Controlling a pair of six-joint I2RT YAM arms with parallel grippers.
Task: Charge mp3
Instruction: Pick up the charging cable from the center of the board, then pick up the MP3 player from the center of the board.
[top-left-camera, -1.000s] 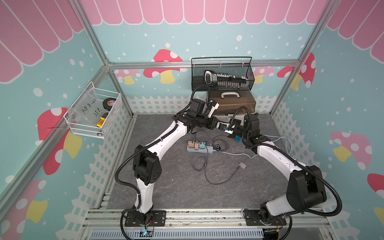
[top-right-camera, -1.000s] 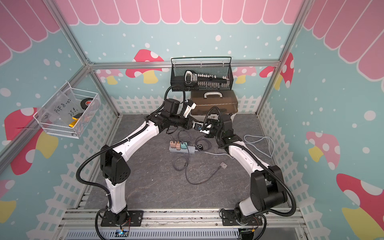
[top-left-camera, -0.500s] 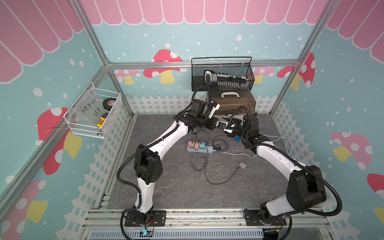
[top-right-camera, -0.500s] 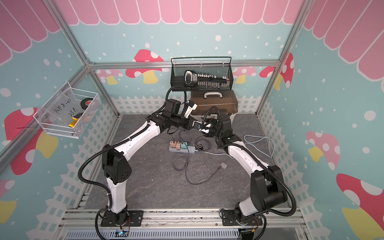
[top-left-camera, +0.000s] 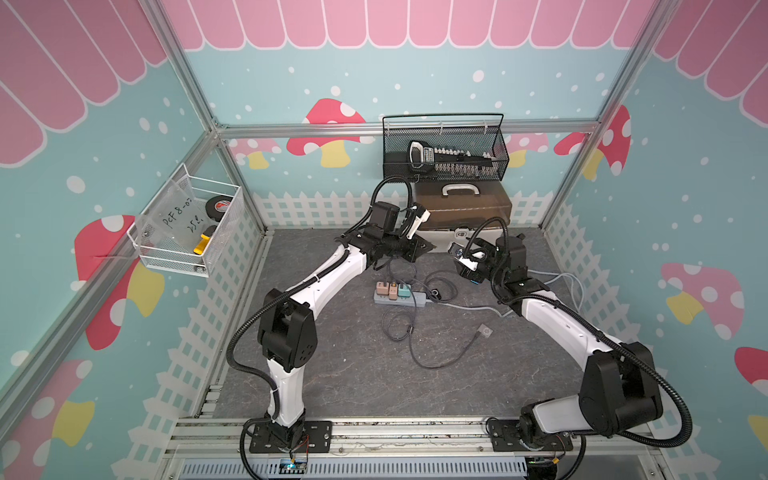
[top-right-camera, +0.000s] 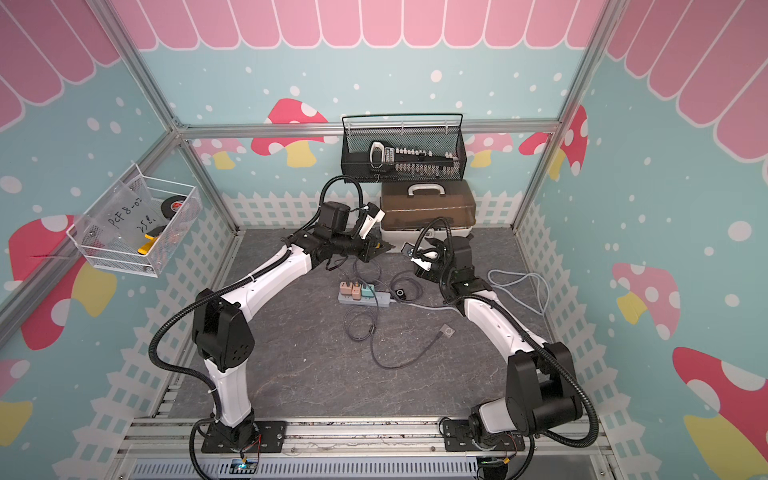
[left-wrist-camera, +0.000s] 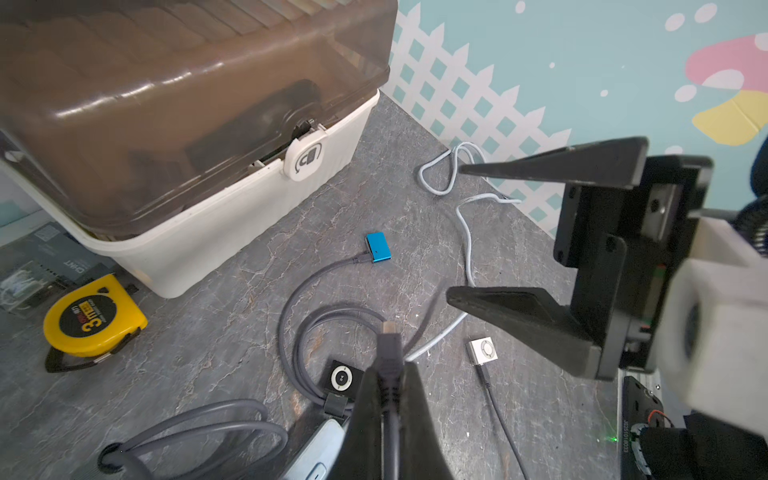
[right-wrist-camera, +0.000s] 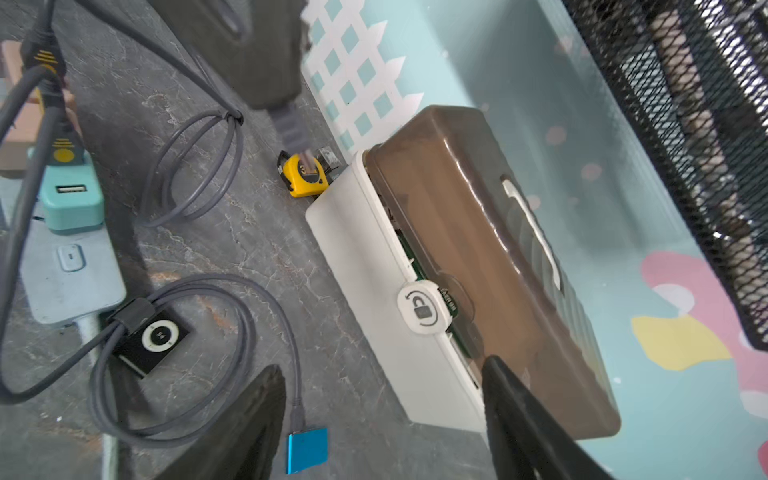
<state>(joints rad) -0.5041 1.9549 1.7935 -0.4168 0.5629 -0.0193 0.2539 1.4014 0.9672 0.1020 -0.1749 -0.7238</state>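
Left wrist cam: left gripper (left-wrist-camera: 388, 368) jaws pinched on grey cable plug (left-wrist-camera: 390, 332). Just past it is a black mp3 (left-wrist-camera: 343, 377), then the blue mp3 (left-wrist-camera: 378, 248) flat on the grey counter (left-wrist-camera: 199, 340) w/ a cable in it and bare room all round. Right gripper (left-wrist-camera: 454, 232) jaws wide, empty. Toolbox (left-wrist-camera: 208, 166) sits by the back wall.

The mat (left-wrist-camera: 216, 353) is veined grey, the mp3 player (left-wrist-camera: 377, 248) blue, the tape measure (left-wrist-camera: 93, 318) yellow, the box (left-wrist-camera: 199, 224) white, brown-lidded.
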